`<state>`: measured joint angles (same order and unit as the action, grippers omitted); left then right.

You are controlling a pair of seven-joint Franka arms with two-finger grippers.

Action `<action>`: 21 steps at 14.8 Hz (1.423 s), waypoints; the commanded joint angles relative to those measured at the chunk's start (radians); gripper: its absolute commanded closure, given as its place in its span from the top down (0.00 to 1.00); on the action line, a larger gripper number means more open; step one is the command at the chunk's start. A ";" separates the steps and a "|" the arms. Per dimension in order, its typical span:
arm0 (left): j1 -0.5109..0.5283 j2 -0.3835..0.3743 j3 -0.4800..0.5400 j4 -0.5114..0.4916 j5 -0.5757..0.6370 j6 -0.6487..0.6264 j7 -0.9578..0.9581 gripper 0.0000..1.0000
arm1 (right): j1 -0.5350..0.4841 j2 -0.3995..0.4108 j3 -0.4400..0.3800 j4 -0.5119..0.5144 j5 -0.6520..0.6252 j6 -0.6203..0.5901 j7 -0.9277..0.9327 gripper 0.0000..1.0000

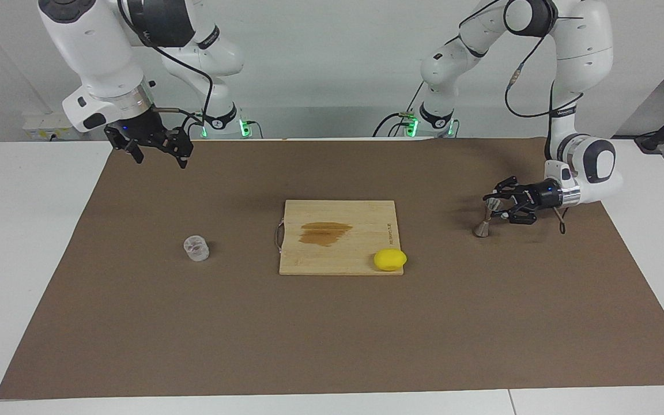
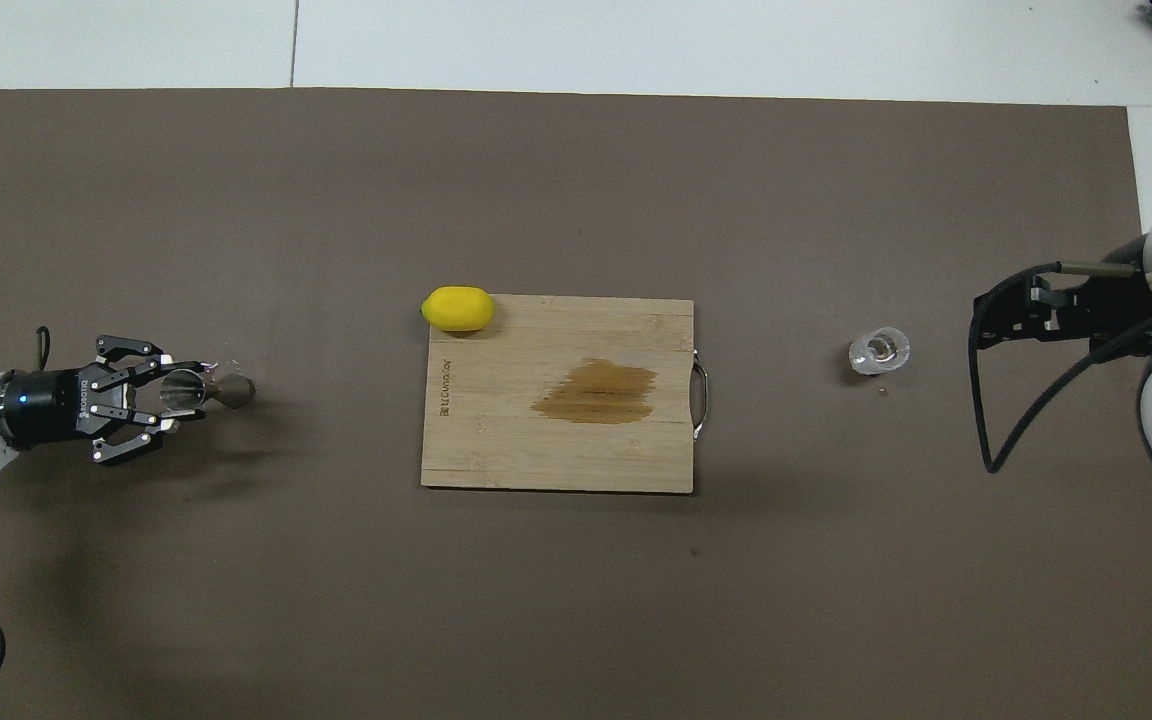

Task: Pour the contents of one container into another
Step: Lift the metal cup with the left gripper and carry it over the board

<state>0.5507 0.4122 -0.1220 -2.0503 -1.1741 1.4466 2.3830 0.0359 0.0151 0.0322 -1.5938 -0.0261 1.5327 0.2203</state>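
While my left gripper (image 1: 496, 208) sits level at the jigger (image 1: 483, 225), fingers closed around its upper cone, I read this as just after the grasp. Jigger is toward the left arm's end from the cutting board (image 1: 339, 237), glass cup (image 1: 196, 248) toward the right arm's. Right gripper (image 1: 156, 151) waits raised, fingers apart. Next: carry the jigger toward the board.

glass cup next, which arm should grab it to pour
Right. The right gripper hangs over the mat at the glass cup's end of the table, holding nothing. The left gripper is at the jigger, at the other end.
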 commanded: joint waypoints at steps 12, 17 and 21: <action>-0.241 0.008 0.005 0.025 -0.157 0.008 -0.240 0.00 | -0.011 -0.012 0.008 -0.011 -0.001 0.009 -0.015 1.00; -0.366 0.010 0.005 0.006 -0.281 0.078 -0.289 0.00 | -0.013 -0.012 0.008 -0.011 0.000 0.009 -0.015 1.00; -0.446 0.011 0.005 0.004 -0.376 0.126 -0.357 0.00 | -0.013 -0.012 0.008 -0.011 -0.001 0.009 -0.015 1.00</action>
<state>0.1406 0.4252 -0.1285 -2.0388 -1.4959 1.5430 2.0596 0.0359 0.0151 0.0322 -1.5938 -0.0261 1.5327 0.2203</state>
